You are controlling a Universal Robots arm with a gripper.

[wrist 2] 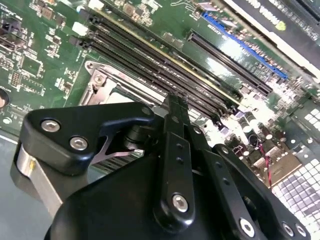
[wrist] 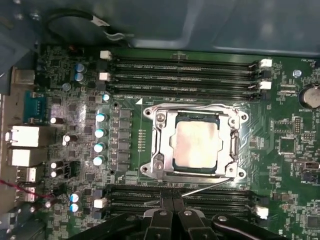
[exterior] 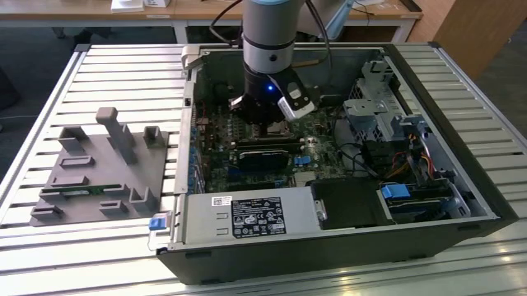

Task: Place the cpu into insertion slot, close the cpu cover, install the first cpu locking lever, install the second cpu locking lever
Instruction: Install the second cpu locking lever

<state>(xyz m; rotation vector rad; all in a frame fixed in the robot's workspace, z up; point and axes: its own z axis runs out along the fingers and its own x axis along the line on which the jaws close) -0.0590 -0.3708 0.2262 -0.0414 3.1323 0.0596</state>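
Pincer (wrist: 172, 212), fingers pressed together and gripping nothing, hangs just over the motherboard (wrist: 280, 130) inside the open computer case (exterior: 461, 185) on the table (exterior: 49, 246), beside the insertion slot (wrist: 196, 142), where the cpu (wrist: 196, 144) sits under the closed cpu cover (wrist: 165, 145).

A slatted metal table (exterior: 107, 74) of pale grey bars fills most of the exterior view. Behind it stands a wooden desk (exterior: 206, 11) on white legs, with white papers (exterior: 136, 5) on top. A wooden panel (exterior: 473, 28) rises at the exterior view's right, over dark floor (exterior: 33, 55). The lighting is even.
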